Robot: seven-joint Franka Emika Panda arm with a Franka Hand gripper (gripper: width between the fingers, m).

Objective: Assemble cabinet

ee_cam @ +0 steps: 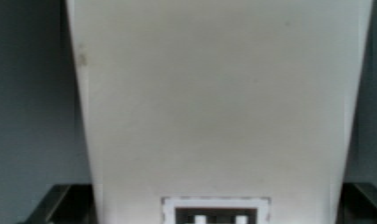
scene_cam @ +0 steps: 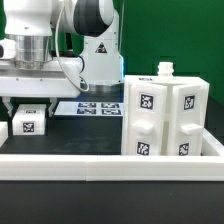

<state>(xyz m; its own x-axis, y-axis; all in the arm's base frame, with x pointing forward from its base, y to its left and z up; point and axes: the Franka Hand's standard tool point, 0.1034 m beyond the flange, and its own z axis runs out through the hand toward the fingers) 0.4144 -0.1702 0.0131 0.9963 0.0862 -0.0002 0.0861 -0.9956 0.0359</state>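
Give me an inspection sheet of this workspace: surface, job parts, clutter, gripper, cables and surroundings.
Surface: black table, with the marker board lying flat and a white border rail along the front.
Job's things: cabinet upright at the exterior view's right, small white piece on top; small white tagged block at the exterior view's left.
Clutter: none seen.
Grippers: gripper at that block; open or shut cannot be told.
Cables: cable looping beside the arm.
Surroundings: green wall.
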